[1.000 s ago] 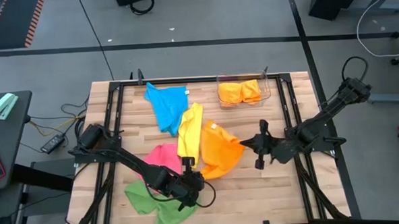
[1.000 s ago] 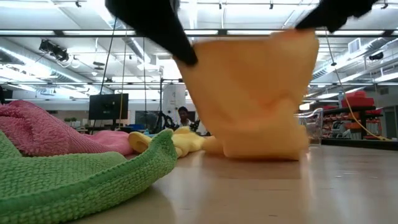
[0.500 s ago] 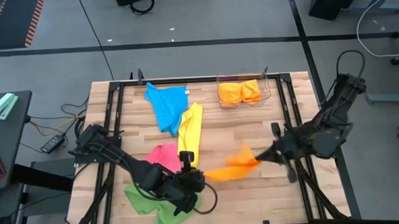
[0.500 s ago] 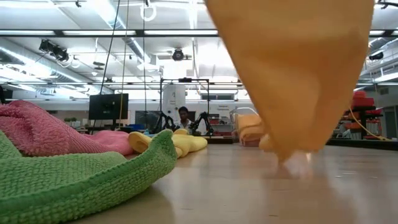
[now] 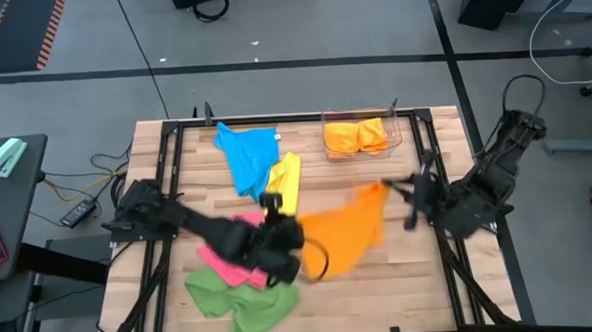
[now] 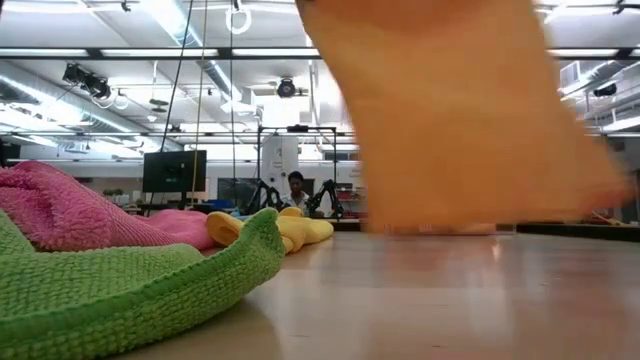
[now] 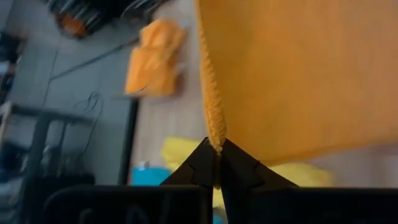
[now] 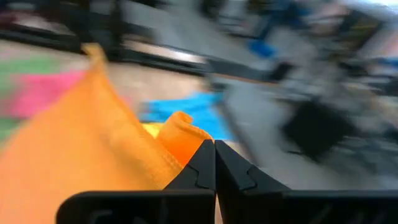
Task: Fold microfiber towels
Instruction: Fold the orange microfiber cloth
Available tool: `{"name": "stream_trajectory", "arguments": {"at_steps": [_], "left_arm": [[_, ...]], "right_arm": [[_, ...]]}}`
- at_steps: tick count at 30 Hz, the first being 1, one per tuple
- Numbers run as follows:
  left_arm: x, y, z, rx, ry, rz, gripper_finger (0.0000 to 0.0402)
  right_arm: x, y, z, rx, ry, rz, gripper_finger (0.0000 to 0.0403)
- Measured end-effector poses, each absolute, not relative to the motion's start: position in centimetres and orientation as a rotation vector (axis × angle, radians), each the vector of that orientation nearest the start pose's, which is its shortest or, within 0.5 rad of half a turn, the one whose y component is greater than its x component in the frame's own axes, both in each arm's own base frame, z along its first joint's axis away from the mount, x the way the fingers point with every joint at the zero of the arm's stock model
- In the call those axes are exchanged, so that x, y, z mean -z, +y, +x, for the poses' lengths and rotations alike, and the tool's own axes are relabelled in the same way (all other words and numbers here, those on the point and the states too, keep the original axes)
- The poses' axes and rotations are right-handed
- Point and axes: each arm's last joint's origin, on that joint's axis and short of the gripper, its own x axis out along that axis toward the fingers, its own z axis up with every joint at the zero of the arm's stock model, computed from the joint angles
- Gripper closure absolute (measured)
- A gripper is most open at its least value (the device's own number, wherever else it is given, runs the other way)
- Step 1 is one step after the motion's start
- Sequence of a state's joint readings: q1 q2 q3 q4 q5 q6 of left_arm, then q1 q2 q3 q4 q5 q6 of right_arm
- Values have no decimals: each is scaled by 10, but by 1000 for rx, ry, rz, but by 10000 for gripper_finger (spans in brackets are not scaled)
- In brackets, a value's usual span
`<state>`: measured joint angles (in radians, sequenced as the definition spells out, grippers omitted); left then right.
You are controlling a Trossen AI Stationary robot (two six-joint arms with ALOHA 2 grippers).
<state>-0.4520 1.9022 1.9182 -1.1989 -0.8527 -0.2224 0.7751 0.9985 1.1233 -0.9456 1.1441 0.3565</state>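
Orange towel [image 5: 345,234] is up off the table, stretched between both grippers!

Its long axis runs corner to corner across the middle of the wooden table [image 5: 381,282]: the left gripper [image 5: 298,266] is clamped on the left corner over the table's middle, the right gripper [image 5: 389,187] is pinched tight on the upper corner toward the right side, and the soft cloth sags between them. In the left wrist view the stitched hem runs straight down into the closed fingertips. Around it lie the loose cloths: pink [image 5: 234,244] under the left arm, rumpled green [image 5: 240,297] at the front edge, yellow [image 5: 285,178] and blue [image 5: 247,154] behind. A clear bin [image 5: 360,135] at the back holds folded orange pieces.
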Motion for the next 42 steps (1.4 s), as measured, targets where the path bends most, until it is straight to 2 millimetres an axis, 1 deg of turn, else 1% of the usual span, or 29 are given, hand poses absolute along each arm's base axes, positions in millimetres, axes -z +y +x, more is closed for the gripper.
{"name": "stream_trajectory", "arguments": {"at_steps": [3, 6, 8, 10, 14, 16, 17, 20, 24, 26, 29, 33, 37, 39, 42], "left_arm": [[-337, -119, 364, -519, 916, 515, 391], [-344, -95, 369, -596, 904, 491, 388], [-352, -89, 369, -618, 874, 465, 379], [-357, -92, 369, -606, 842, 444, 372], [-355, -116, 368, -435, 851, 419, 377], [-349, -132, 370, -360, 858, 347, 385], [-342, -140, 370, -319, 883, 319, 388], [-316, -167, 375, -246, 945, 275, 390], [-273, -202, 383, -215, 1008, 315, 371], [-248, -217, 388, -196, 1033, 346, 363], [-222, -236, 395, -160, 1022, 348, 364], [-204, -251, 401, -102, 1001, 330, 379], [-200, -260, 405, -61, 954, 283, 386], [-199, -264, 408, -37, 938, 254, 382], [-193, -268, 413, 10, 927, 212, 363]], "right_arm": [[-357, 82, 144, 591, 396, -404, 400], [-363, 71, 146, 655, 406, -440, 400], [-368, 70, 145, 659, 392, -413, 400], [-368, 71, 146, 603, 413, -378, 400], [-355, 79, 148, 367, 552, -238, 400], [-339, 85, 152, 287, 637, -173, 400], [-330, 89, 153, 261, 677, -149, 400], [-298, 100, 155, 219, 775, -94, 399], [-255, 118, 156, 144, 885, 3, 394], [-237, 127, 156, 99, 934, 56, 393], [-217, 140, 155, 48, 985, 129, 392], [-200, 156, 154, 12, 1011, 178, 392], [-187, 172, 153, -29, 1044, 165, 389], [-181, 179, 152, -52, 1084, 175, 382], [-172, 186, 153, -84, 1148, 207, 365]]}}
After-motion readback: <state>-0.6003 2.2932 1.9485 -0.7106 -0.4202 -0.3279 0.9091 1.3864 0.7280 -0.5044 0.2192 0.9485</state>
